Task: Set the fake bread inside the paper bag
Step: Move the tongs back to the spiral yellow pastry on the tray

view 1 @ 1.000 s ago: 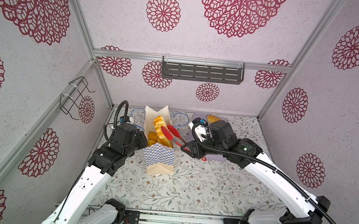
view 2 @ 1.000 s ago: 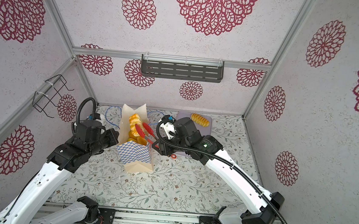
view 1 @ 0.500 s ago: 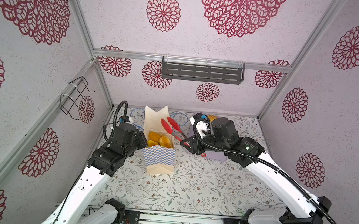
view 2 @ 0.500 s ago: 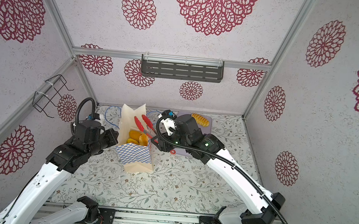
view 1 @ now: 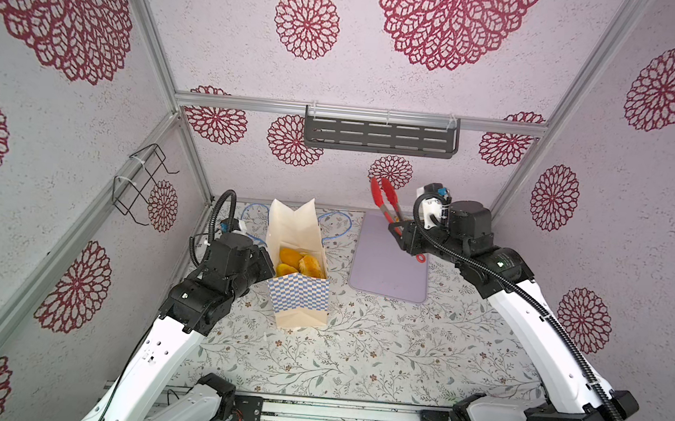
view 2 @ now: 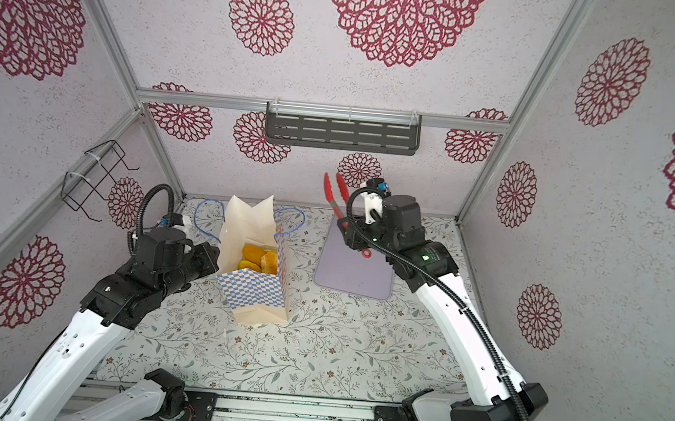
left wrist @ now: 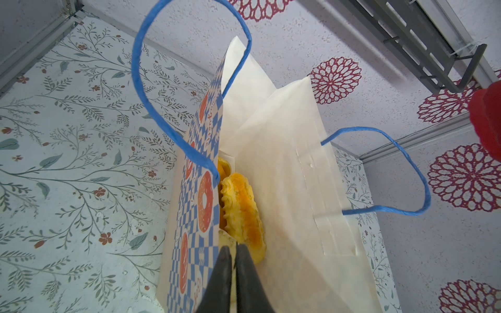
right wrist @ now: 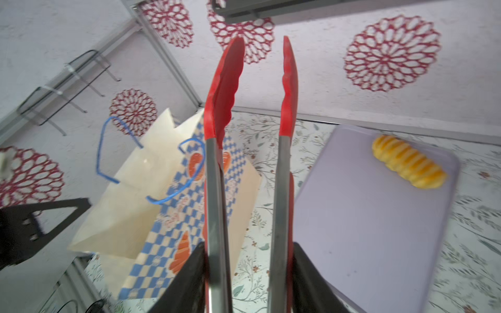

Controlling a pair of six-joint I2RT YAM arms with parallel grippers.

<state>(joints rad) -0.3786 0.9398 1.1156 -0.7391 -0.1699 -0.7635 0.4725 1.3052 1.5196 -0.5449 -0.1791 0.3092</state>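
In both top views the paper bag (view 1: 299,297) (view 2: 253,291) stands open at about 10 o'clock on the counter (view 1: 378,348). Its mouth rim is free except at 9 o'clock, where my left pincer (view 1: 265,260) meets it. Fake bread (view 1: 297,261) lies inside, below the rim. The lilac tray (view 1: 384,278) lies flat at 1 o'clock, with a bare strip of counter between it and the bag. My right pincer (view 1: 402,237) hangs over the tray's far part, clamped on the red tongs (view 1: 383,194), whose tips point to 11 o'clock. The counter from 4 to 8 o'clock is bare. From the left wrist, the pincer (left wrist: 233,248) is pinched narrow on the bag's rim, with a ridged pastry (left wrist: 241,214) just beyond it. From the right wrist, the pincer's fingers (right wrist: 306,271) squeeze the tongs' steel arms; the red tips are apart and hold nothing. One ridged loaf (right wrist: 409,162) lies near the tray's far edge.
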